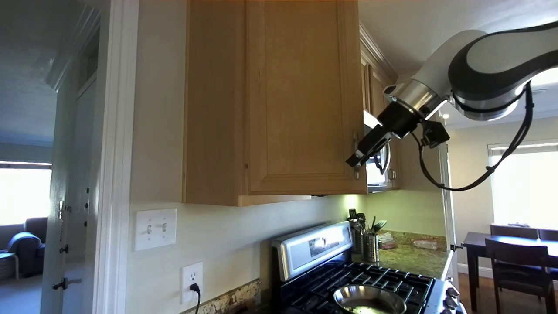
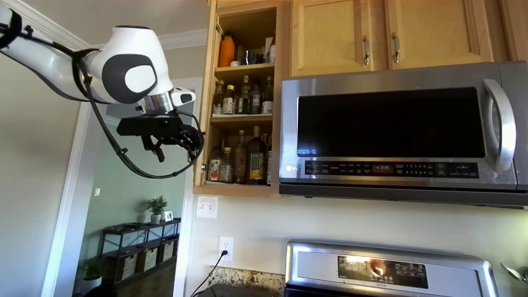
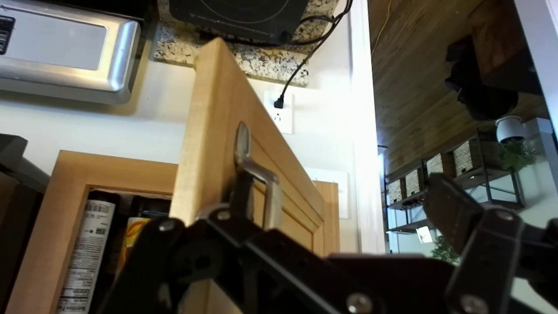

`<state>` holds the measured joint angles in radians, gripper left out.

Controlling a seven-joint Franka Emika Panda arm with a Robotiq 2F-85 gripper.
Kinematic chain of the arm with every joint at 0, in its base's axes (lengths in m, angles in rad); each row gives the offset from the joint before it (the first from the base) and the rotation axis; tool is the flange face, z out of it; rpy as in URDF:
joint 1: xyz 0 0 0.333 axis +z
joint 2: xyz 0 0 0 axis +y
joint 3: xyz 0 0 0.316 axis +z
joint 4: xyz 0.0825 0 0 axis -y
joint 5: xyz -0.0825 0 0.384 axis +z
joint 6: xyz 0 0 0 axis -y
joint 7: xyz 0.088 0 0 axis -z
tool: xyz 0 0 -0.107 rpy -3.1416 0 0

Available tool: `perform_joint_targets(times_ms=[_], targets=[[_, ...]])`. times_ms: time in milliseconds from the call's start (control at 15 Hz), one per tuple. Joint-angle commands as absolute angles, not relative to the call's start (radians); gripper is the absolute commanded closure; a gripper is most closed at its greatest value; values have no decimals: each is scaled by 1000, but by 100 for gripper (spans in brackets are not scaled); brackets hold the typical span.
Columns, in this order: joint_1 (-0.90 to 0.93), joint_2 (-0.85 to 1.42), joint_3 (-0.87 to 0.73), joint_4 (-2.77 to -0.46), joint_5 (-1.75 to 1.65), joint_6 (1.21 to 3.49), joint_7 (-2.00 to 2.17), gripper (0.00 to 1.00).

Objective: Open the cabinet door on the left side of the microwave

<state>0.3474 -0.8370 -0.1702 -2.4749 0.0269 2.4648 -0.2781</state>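
The cabinet door [image 1: 301, 96] is honey-coloured wood and stands swung open. In an exterior view it shows nearly edge-on [image 2: 207, 82], with the cabinet's bottle shelves [image 2: 243, 119] exposed. The wrist view shows its panel face [image 3: 261, 135] and silver bar handle [image 3: 273, 198]. My gripper [image 3: 342, 187] is open, with its fingers wide apart. One finger sits behind the handle, between bar and door; the other is free to the right. The gripper shows at the handle in both exterior views [image 1: 355, 160] [image 2: 176, 156]. The steel microwave [image 2: 390, 123] is right of the cabinet.
The gas stove [image 1: 314, 253] with a steel pan [image 1: 369, 298] stands below. Utensil holders [image 1: 371, 247] are behind it. A black cable loop [image 2: 152, 176] hangs from the arm. A white door frame [image 1: 115, 157] and wall are beside the cabinet.
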Motion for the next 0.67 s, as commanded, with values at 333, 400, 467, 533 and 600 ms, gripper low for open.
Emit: perform_joint_targets(times_ms=[333, 400, 467, 533, 600], targets=[[260, -736, -137, -2392, 51, 2343, -314, 0], [263, -739, -131, -2392, 51, 2333, -322, 0], [267, -744, -126, -2394, 49, 2323, -334, 0], [267, -753, -123, -2397, 48, 2314, -344, 0], [266, -761, -120, -2401, 44, 2305, -354, 0]])
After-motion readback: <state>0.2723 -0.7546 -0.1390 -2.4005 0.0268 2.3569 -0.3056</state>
